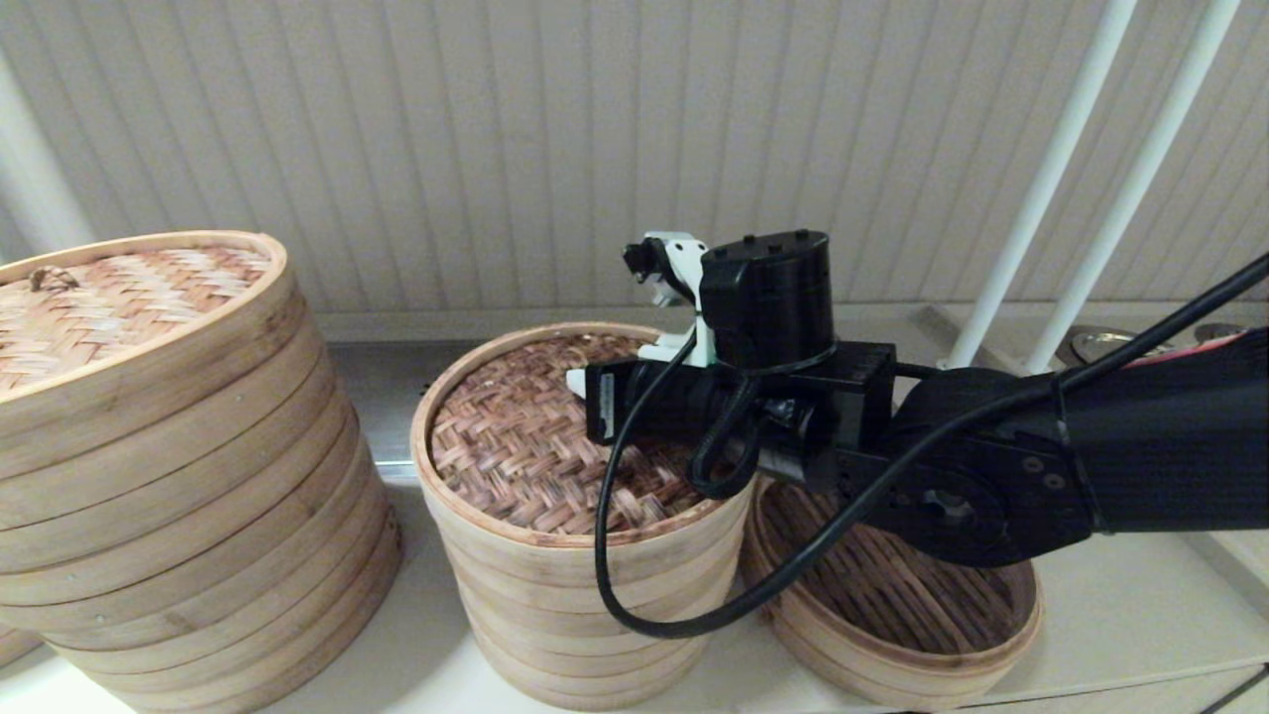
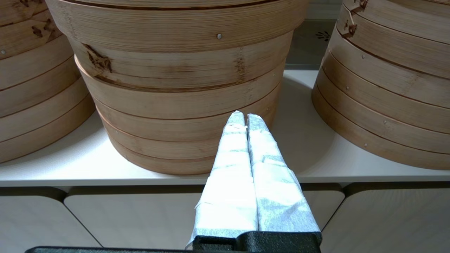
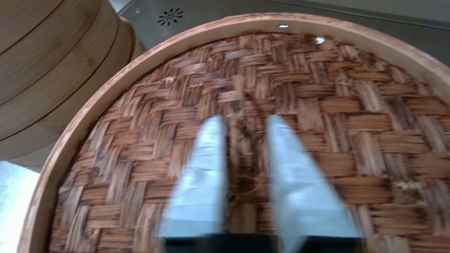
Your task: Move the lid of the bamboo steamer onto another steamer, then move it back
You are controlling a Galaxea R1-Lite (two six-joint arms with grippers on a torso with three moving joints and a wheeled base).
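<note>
The right pincer (image 3: pixel 242 121) hangs over the middle of the bamboo steamer lid (image 1: pixel 530 446), its two pale-wrapped fingers (image 3: pixel 205 168) spread apart with the lid's twine handle showing in the gap between them, so it is released and grips nothing; whether the tips touch the weave cannot be told. In the head view the right arm reaches in from the right, its black wrist over the right part of the lid and a black cable (image 1: pixel 634 595) looping down in front of the stack. The lid, dark brown herringbone weave inside a pale band rim, sits on top of the tall middle stack (image 1: pixel 555 605) of pale tiers on the white tabletop (image 1: pixel 1120 615). Just beside that stack on its right, and partly hidden under the arm, stands another steamer (image 1: pixel 922 605), a single shallow tray with a dark slatted bottom, uncovered. On the left stands the big wide stack (image 1: pixel 188 516), topped with a lighter woven lid (image 1: pixel 109 297). The left pincer (image 2: pixel 246 121) is parked low at the front edge of the tabletop, its wrapped fingers pressed together on nothing, facing the foot of a pale bamboo stack (image 2: pixel 182 105).
</note>
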